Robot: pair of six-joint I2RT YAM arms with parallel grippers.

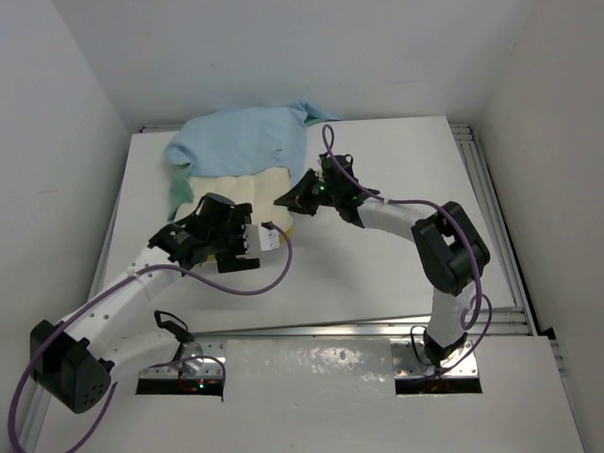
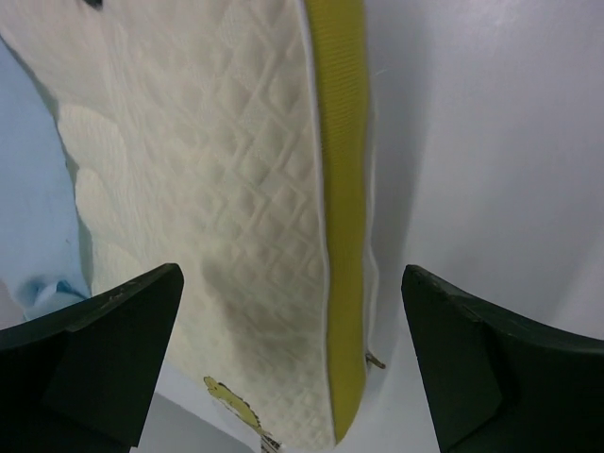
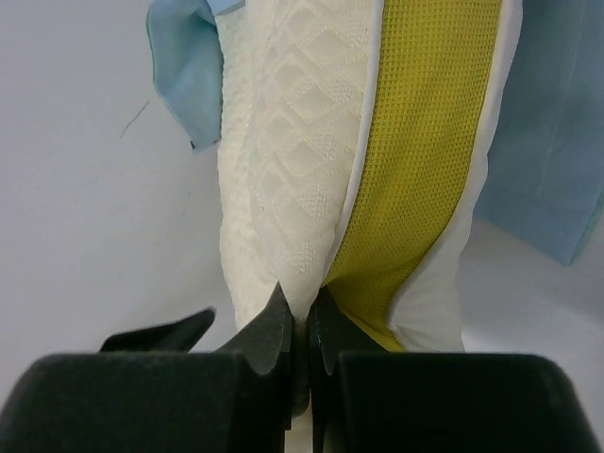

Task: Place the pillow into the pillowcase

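The right hand [image 3: 297,316] has its fingers pressed together, pinching a fold of the pillow [image 3: 302,160] just where the cream quilted cover meets the yellow band [image 3: 425,160]. In the right wrist view the pillow runs away from the tips, with light blue folds of the pillowcase [image 1: 245,137] on either side of it.

The left hand [image 2: 291,283] stands wide apart and grips nothing. Its two dark fingers [image 2: 104,359] sit either side of the pillow's near edge, one over the quilting and the other over the white bench [image 1: 377,255].

The top view shows the pillow towards the far left of the bench, its near right part held up by the right hand. Its near part is bare, and its far part is covered by the crumpled pillowcase (blue side up, a strip of green showing at the left edge). Whether that far part is inside the case or only under it I cannot tell.
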